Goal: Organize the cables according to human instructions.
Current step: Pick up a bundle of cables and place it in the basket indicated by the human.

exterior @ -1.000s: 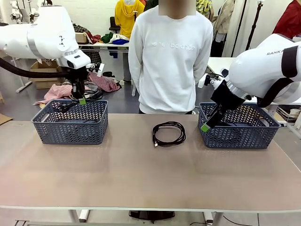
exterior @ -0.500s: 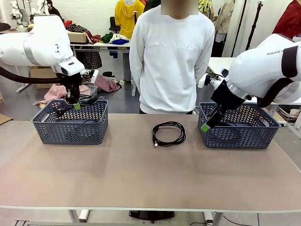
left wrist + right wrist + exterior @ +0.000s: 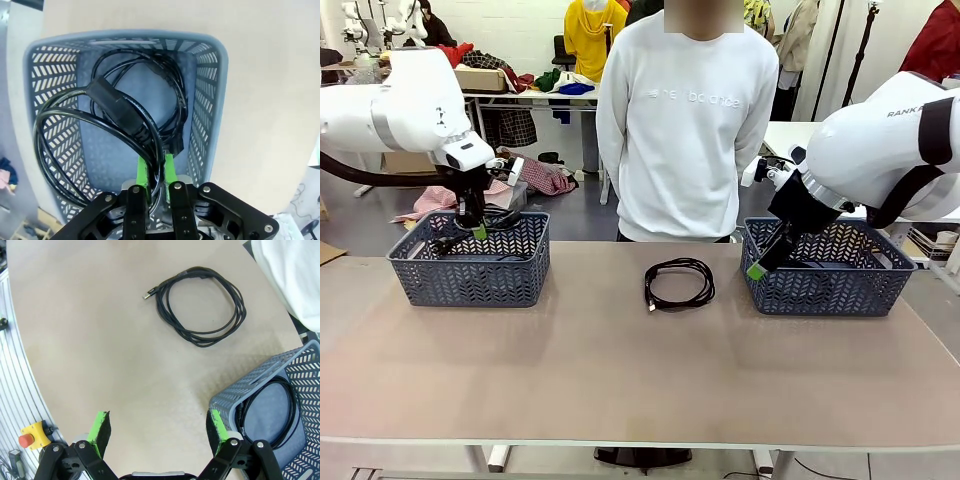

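One coiled black cable (image 3: 678, 282) lies on the table's middle, also visible in the right wrist view (image 3: 200, 305). My left gripper (image 3: 478, 230) hangs low over the left basket (image 3: 470, 268) and is shut on a thick black cable (image 3: 120, 107) with a chunky plug, its loop drooping inside the basket (image 3: 220, 75). A thinner cable (image 3: 181, 95) lies on that basket's floor. My right gripper (image 3: 757, 268) stands open at the near left corner of the right basket (image 3: 830, 288), its jaws (image 3: 159, 425) wide over bare table. Another cable (image 3: 272, 410) rests in that basket (image 3: 300, 360).
A person in a white sweatshirt (image 3: 685, 120) stands at the far edge behind the middle cable, hands out of sight. The two baskets sit at the far left and far right. The near half of the table (image 3: 620, 380) is bare.
My left gripper has moved down and a little left with its cable, sinking it into the left basket. The right arm and the middle cable have not moved.
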You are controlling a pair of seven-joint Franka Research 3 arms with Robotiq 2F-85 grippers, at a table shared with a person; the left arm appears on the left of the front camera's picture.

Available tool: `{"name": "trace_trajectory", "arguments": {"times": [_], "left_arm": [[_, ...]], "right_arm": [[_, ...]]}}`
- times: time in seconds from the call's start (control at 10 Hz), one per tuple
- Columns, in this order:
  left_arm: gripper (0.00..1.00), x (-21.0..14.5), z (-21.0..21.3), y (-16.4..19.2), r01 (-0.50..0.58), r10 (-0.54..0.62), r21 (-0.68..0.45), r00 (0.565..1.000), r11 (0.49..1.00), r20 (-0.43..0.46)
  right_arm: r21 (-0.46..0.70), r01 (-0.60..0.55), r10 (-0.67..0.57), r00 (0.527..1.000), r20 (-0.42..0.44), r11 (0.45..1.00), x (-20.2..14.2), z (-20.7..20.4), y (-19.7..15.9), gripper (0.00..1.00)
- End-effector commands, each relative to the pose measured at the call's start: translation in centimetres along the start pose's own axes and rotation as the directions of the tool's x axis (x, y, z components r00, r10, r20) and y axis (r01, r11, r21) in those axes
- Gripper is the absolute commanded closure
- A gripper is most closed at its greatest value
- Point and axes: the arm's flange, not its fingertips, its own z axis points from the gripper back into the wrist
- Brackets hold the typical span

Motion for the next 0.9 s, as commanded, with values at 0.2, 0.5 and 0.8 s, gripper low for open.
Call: {"name": "trace_trajectory", "arguments": {"times": [0.2, 0.5, 0.8], "left_arm": [[0.85, -0.70, -0.42, 0.29, 0.006, -0.006, 0.028, 1.000, 1.000, -0.003], [0.65, -1.15, -1.03, 0.67, -0.013, 0.013, 0.035, 1.000, 0.999, -0.001], [0.41, -1.42, -0.80, 0.69, -0.031, 0.031, 0.032, 1.000, 0.999, -0.003]], "right_arm": [[-0.004, 0.001, -0.001, 1.000, 0.002, 1.000, 0.08, 0.03, 0.08, 0.00], [-0.004, 0.001, -0.001, 1.000, 0.002, 1.000, 0.08, 0.03, 0.08, 0.00], [-0.004, 0.001, -0.001, 1.000, 0.002, 1.000, 0.08, 0.03, 0.08, 0.00]]}}
